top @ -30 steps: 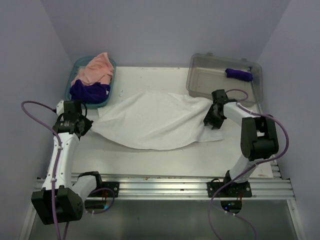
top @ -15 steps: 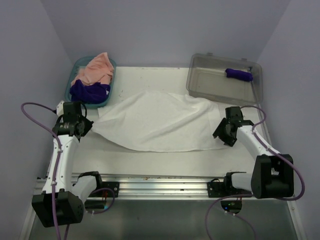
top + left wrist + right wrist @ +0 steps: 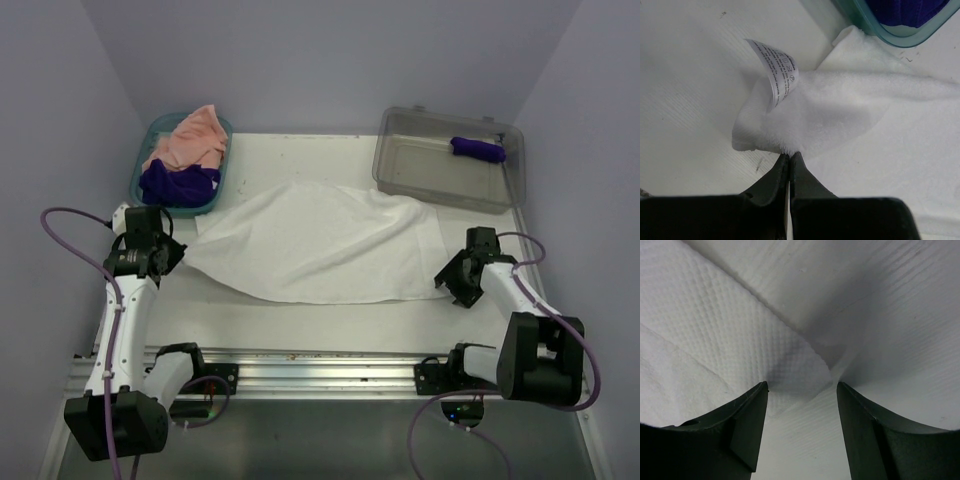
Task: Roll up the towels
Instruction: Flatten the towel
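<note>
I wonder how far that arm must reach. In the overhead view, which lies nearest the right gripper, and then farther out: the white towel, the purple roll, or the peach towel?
1. white towel: its corner is just left of the right gripper.
2. purple roll: back right, in the clear bin.
3. peach towel: back left, in the teal basket.

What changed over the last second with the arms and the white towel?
The right gripper swung back toward the near right as the white towel's right corner spread out flatter, and now stands open, closing on the corner. The left gripper stayed shut on the left corner; basket, bin and purple roll unmoved.
</note>
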### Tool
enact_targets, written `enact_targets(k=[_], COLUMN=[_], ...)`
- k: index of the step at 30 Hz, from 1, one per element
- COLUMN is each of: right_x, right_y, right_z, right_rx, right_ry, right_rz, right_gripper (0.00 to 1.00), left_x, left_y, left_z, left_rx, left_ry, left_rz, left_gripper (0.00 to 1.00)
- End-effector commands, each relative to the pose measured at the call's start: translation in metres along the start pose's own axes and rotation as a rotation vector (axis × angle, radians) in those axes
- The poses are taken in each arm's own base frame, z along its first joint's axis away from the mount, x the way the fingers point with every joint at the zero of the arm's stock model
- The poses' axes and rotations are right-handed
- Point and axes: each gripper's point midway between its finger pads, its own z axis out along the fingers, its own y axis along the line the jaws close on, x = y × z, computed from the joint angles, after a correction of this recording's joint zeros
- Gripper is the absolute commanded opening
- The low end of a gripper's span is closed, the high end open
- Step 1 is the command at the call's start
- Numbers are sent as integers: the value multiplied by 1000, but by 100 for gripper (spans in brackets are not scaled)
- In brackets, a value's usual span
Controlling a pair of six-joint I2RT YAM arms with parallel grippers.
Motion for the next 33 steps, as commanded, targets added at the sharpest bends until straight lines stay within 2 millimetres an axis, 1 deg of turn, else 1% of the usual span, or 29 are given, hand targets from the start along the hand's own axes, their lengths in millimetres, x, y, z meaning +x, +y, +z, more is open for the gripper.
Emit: enact_targets(k=[1,2,4,6,7,8,9,11,12,13,14,15,16,17,18,19,20,21,22,24,25,26,27,28,29,30,31,32,33], right_x=[-1,5,2,-6,-9,-12,-18,-32,-44,-48,-55,-73,-77,-84,-102,-106,-115,-132,-136,-151,-161,-165,-170,-175,-175,-179,-177,-175,-173], right_y=[15,18,28,32,34,38,42,52,60,57,60,69,68,72,82,81,83,93,91,94,94,94,91,87,81,74,65,58,51], right_z=[17,22,27,27,25,21,17,1,-11,-19,-30,-54,-66,-80,-110,-124,-140,-172,-190,-226,-262,-280,-297,-328,-346,-375,-386,-401,-425], right_rx=[-72,-93,-138,-147,-151,-160,-170,-205,-225,-210,-226,-265,-265,-283,-332,-334,-345,-392,-394,-422,-453,-469,-469,-489,-492,-499,-484,-488,-507], right_ry=[5,29,16,-17,-21,-25,-40,-76,-111,-126,-151,-220,-241,-272,-342,-364,-403,-473,-502,-584,-654,-692,-737,-798,-842,-911,-938,-976,-1027], right_rz=[43,59,85,89,104,109,114,124,125,124,121,123,115,110,110,98,90,90,78,74,70,68,74,68,73,91,89,95,108], right_gripper=[61,61,58,45,35,5,0,0,0,0,0,0,0,0,0,0,0,0,0,0,0,0,0,0,0,0,0,0,0], left_x=[-7,-6,-5,-4,-5,-4,-4,-4,-5,-10,-12,-16,-26,-31,-36,-42,-56,-62,-78,-94,-111,-119,-126,-140,-146,-152,-159,-163,-166], left_y=[3,4,5,5,6,4,3,0,-2,-7,-9,-13,-21,-26,-30,-33,-44,-52,-65,-80,-93,-98,-104,-112,-116,-119,-121,-121,-121], left_z=[-5,-4,-4,-4,-3,-3,-3,-4,-5,-9,-10,-13,-20,-24,-29,-34,-47,-56,-73,-94,-116,-127,-139,-161,-173,-184,-206,-219,-230], left_rx=[-6,-7,-9,-13,-16,-11,-4,7,14,26,34,45,66,79,86,93,127,161,214,280,334,361,392,436,466,485,524,547,565], left_ry=[-22,-21,-19,-17,-17,-12,-10,-4,-4,-9,-10,-19,-36,-39,-45,-57,-87,-100,-144,-181,-229,-253,-275,-326,-352,-377,-421,-452,-476], left_rz=[21,26,30,26,23,24,23,24,25,25,29,35,37,41,42,40,33,37,32,44,43,45,58,57,61,70,66,67,77], left_gripper=[0,0,0,0,0,0,0,0,0,0,0,0,0,0,0,0,0,0,0,0,0,0,0,0,0,0,0,0,0])
